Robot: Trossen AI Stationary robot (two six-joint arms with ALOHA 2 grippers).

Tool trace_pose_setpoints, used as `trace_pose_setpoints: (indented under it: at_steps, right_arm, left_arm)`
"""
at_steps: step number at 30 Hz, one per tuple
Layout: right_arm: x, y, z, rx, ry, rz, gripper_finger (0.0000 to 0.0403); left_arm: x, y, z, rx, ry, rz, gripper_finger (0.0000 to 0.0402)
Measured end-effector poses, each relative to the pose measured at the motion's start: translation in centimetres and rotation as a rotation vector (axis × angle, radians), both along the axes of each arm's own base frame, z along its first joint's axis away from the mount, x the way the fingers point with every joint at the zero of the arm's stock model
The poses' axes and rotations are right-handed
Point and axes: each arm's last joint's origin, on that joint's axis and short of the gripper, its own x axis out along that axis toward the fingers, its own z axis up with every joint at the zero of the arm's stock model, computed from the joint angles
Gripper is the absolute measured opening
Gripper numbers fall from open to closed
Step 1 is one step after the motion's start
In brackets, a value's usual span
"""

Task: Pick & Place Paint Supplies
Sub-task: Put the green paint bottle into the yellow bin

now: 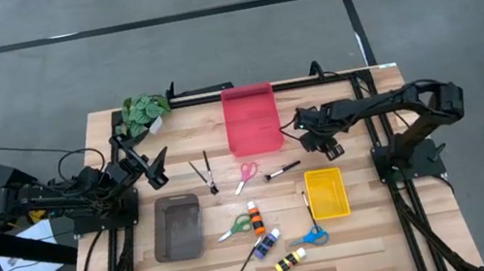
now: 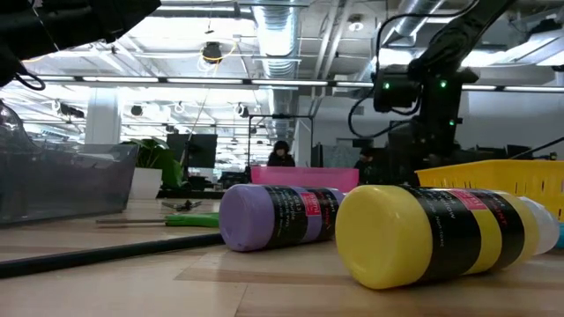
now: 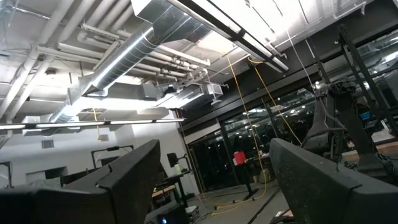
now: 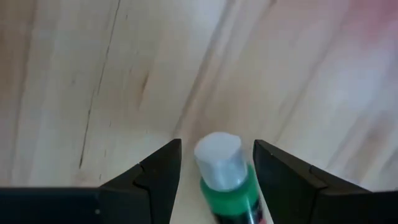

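one bottle was about to be grasped: the right gripper (image 4: 216, 180) had a green bottle (image 4: 229, 186) between its two fingers (image 4: 155, 177), white cap pointing forward, the fingers still open at its sides as far as the wrist view showed. from above, that gripper (image 1: 327, 144) hung over bare wood between the red tray (image 1: 252, 119) and the yellow tray (image 1: 327, 193), just off the red tray's right edge, its arm reaching in from the right with the elbow bent. i judged this the grasp step of a pick and place, bottle not yet lifted. the next move would call for closing on the bottle, lifting it, swinging over one of the trays (which one i could not tell), lowering, and letting go without tipping the bottle.

the left gripper (image 1: 157, 168) waited near the plant (image 1: 143, 111) at the table's left, fingers (image 3: 134, 180) spread wide and holding nothing, its wrist tilted up toward the ceiling.

most supplies lay loose on the table: brushes (image 1: 202, 175) and pink scissors (image 1: 246, 175) below the red tray, green scissors (image 1: 236, 227) beside the grey tray (image 1: 178, 228), an orange bottle (image 1: 255, 219), a blue bottle (image 1: 266, 245), a yellow bottle (image 1: 290, 262) and blue scissors (image 1: 310, 236) toward the front.
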Motion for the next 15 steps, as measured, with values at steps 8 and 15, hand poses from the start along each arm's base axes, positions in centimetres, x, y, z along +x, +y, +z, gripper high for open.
trace_pose_setpoints:
  at_steps: [8, 15]
  right_arm:
    - [0.4, -0.2, -1.4, 0.013, 0.060, 0.014, 0.0195]
    - [0.3, -0.3, -1.6, 0.005, 0.071, 0.011, 0.0195]
  left_arm:
    - [0.0, 0.0, 0.0, 0.001, 0.001, -0.001, 0.0298]
    - [0.0, 0.0, 0.0, 0.001, 0.001, -0.002, 0.0298]
